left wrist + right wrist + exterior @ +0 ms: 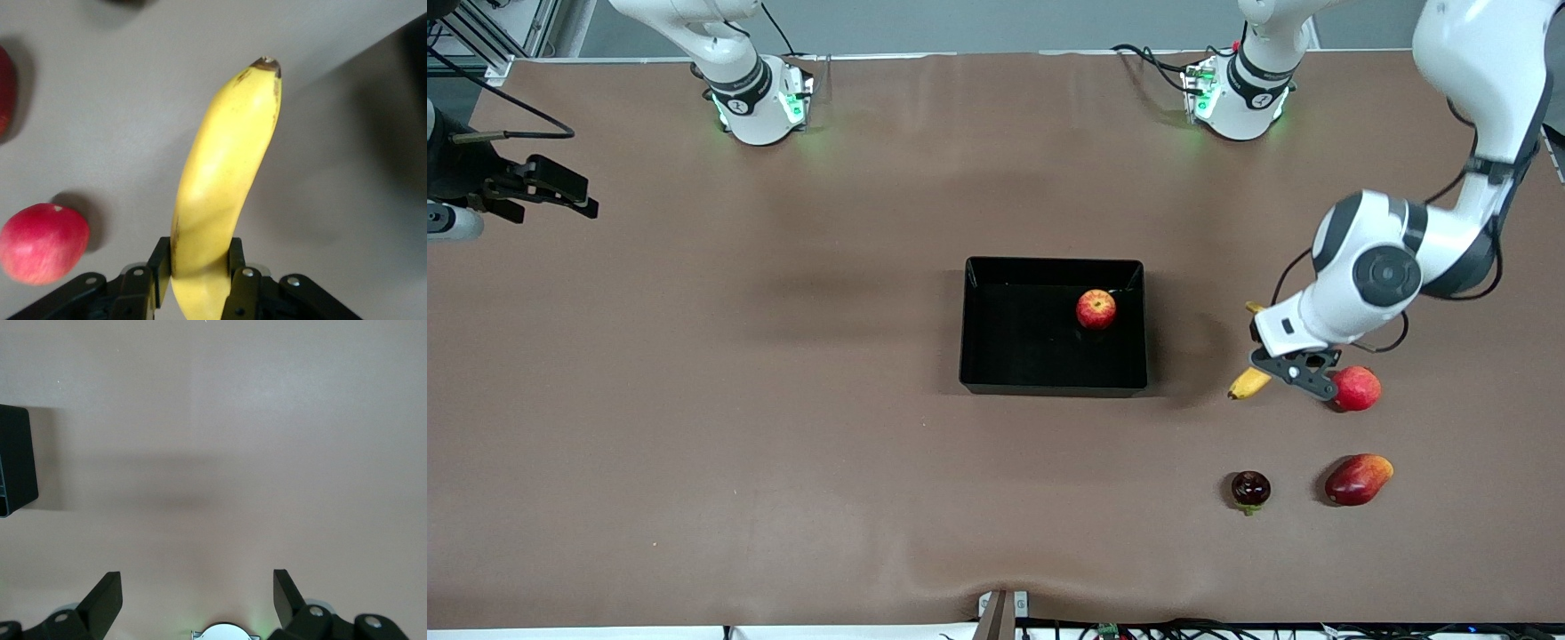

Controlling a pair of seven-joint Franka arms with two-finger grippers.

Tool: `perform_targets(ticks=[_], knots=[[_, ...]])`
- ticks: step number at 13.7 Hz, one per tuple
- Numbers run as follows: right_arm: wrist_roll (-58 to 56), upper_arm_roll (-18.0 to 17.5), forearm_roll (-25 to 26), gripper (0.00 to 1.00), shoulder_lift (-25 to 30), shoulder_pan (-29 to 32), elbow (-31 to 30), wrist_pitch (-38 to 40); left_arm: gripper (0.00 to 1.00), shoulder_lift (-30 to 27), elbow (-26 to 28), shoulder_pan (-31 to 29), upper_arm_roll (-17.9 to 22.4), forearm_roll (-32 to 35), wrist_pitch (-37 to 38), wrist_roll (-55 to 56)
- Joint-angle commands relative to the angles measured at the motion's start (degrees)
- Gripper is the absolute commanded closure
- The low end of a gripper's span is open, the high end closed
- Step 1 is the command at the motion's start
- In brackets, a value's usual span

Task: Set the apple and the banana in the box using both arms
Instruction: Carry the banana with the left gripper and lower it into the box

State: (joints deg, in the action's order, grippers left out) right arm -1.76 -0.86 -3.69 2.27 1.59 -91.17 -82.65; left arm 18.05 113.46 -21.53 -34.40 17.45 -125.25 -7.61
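Banana [223,193] clamped in left end effector [198,280], right end effector [197,600] wide open, empty, waiting.

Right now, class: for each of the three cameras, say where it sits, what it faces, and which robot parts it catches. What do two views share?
Front: high across the table, facing both bases; shows the box holding the apple.
Left wrist: looks along the left gripper, shut on the banana.
Right wrist: looks down past the open right gripper at bare table.
Shared: banana, front and left wrist.
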Motion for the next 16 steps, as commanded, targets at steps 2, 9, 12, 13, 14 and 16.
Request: perform_targets(ticks=[2,9,12,13,14,16], knots=[[-0.5,-0.2,-0.2,0.0,0.3,-0.1,0.0,0.0,1.0,-5.2,-6.5,-0.4,-4.4,-8.3,12.5,2.2],[-0.5,-0.2,-0.2,0.0,0.3,-0.1,0.0,-0.1,1.0,0.3,-17.7,9.5,-9.5,-10.4,20.0,30.9],[-0.4,-0.3,-0.2,0.0,0.3,-0.2,0.0,-0.1,1.0,4.9,-21.5,16.7,-9.3,-9.5,19.8,47.4],[-0.4,-0.3,-0.2,0.0,0.2,-0.2,0.0,-0.1,1.0,5.8,-21.5,18.2,-9.2,-8.9,19.6,50.1],[-0.4,-0.3,-0.2,0.0,0.3,-0.2,0.0,-0.1,1.0,6.6,-21.5,19.4,-9.2,-7.6,19.3,51.7],[-0.4,-0.3,-0.2,0.0,0.3,-0.2,0.0,-0.1,1.0,10.3,-22.0,21.3,-9.1,-5.4,16.5,56.0]])
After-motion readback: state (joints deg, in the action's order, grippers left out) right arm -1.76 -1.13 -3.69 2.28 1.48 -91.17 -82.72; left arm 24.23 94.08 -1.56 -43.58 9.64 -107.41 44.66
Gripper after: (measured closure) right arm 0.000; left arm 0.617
